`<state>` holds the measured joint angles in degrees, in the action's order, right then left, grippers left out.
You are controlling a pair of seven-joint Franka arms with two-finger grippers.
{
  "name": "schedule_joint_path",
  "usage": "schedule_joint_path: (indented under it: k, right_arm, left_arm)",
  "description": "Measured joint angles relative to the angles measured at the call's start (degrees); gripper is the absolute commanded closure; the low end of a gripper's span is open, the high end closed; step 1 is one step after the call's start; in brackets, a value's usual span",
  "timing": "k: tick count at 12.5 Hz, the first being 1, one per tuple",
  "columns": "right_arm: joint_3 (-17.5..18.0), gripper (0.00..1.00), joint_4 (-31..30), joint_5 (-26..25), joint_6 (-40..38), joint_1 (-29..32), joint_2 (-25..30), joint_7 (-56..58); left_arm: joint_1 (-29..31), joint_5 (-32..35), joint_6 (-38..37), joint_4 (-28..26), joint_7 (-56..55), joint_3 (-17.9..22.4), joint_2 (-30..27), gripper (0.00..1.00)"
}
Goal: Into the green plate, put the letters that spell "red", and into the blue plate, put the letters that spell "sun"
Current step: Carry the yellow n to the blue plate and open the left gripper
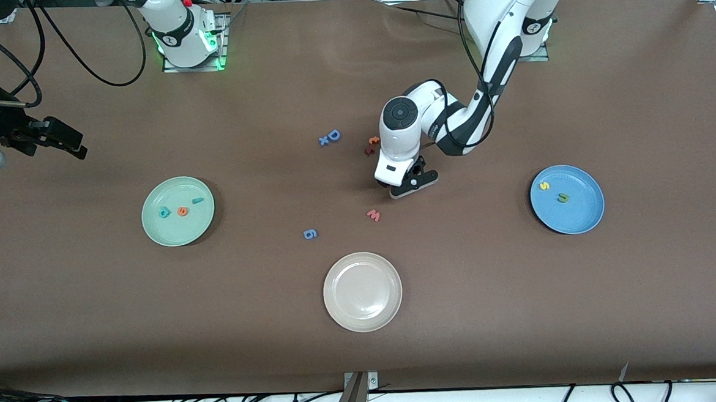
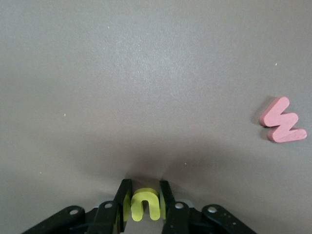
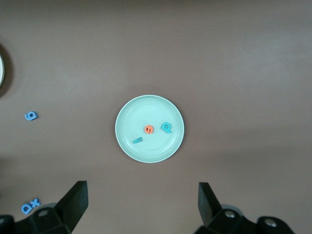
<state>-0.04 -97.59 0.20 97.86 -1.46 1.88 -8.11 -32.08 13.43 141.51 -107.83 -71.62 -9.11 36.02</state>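
Left tool (image 2: 145,204) is closed on the yellow arch letter (image 2: 145,204) at the table (image 1: 523,315); next, carry it to the blue plate (image 1: 582,214); right tool (image 3: 141,207) waits, spread wide and empty.

Left arm: reaches from its base at 1 o'clock in the front view, elbow bent, wrist pointing down at the table's middle.
Left gripper (image 2: 144,204): low at the tabletop, fingers (image 2: 124,200) closed on a yellow arch letter (image 2: 145,205).
Right arm: waiting, raised near 9 o'clock.
Right gripper (image 3: 141,207): fingers spread wide, nothing between them.
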Motion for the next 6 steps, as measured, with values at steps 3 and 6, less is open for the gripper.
schedule_joint_path:
  k: [3, 6]
  right_arm:
    - [0.0, 0.0, 0.0, 0.0, 0.0, 0.0, 0.0, 0.0]
    - [0.0, 0.0, 0.0, 0.0, 0.0, 0.0, 0.0, 0.1]
  left_arm:
    - [0.0, 0.1, -0.1, 0.0, 0.0, 0.1, -0.1, 0.75]
    - [0.0, 0.1, -0.1, 0.0, 0.0, 0.1, -0.1, 0.84]
